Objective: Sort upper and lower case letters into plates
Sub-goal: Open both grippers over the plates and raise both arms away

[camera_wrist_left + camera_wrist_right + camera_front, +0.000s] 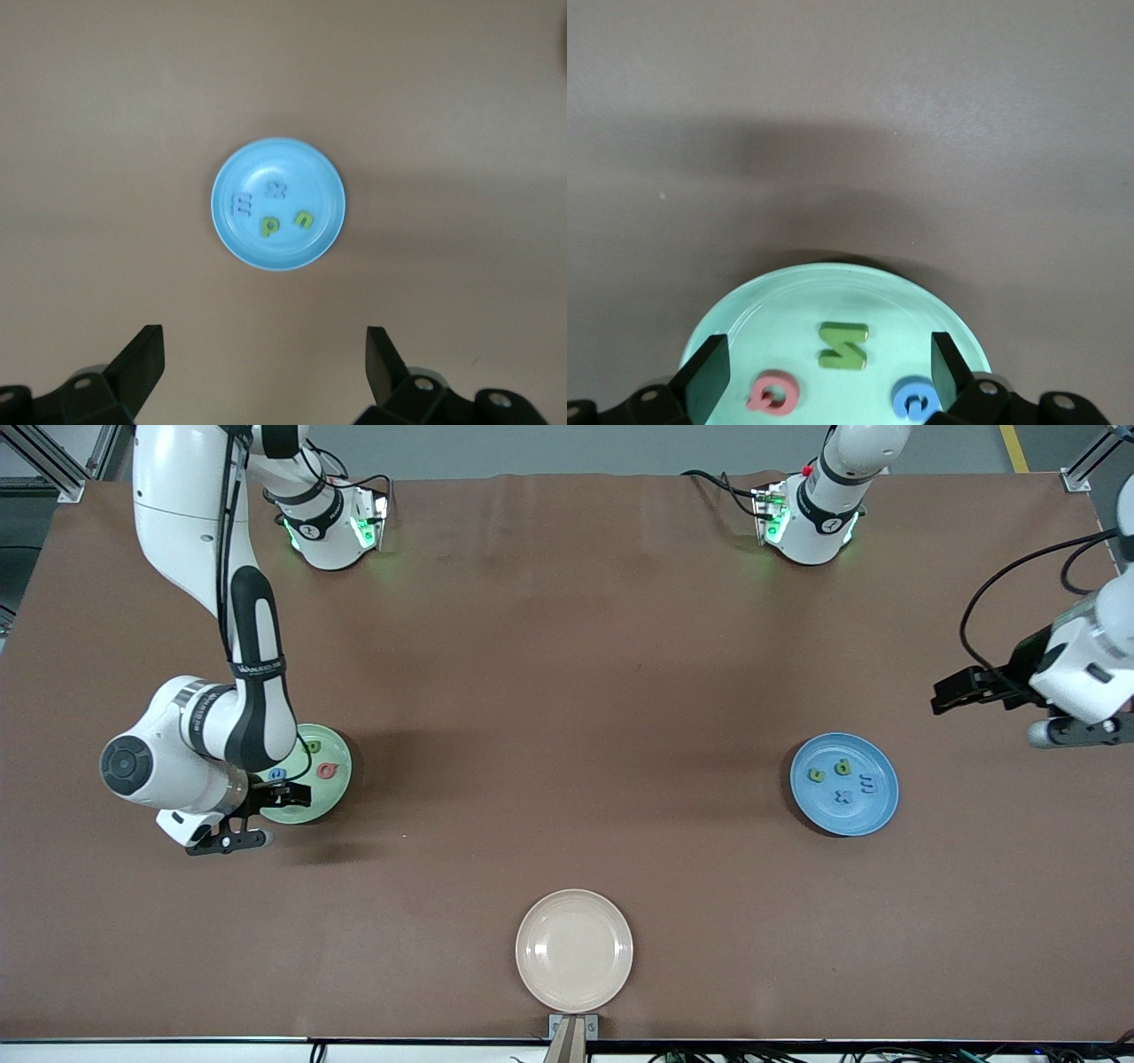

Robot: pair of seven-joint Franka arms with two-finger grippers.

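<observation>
Over the pale green plate (pixel 332 790), the right gripper (pixel 285 795) hangs open-jawed.

The table (pixel 567 646) wears a matt brown cloth-like cover. The pale green plate (pixel 833 297), blue plate (pixel 319 177) and cream plate (pixel 574 950) look smooth, slightly glossy plastic.

A brown-covered table (pixel 567 691) carried three plates. A pale green plate (pixel 337 788) lay toward the right arm's end, a blue plate (pixel 873 810) toward the left arm's, and a cream plate (pixel 574 950) nearest the front camera.
</observation>
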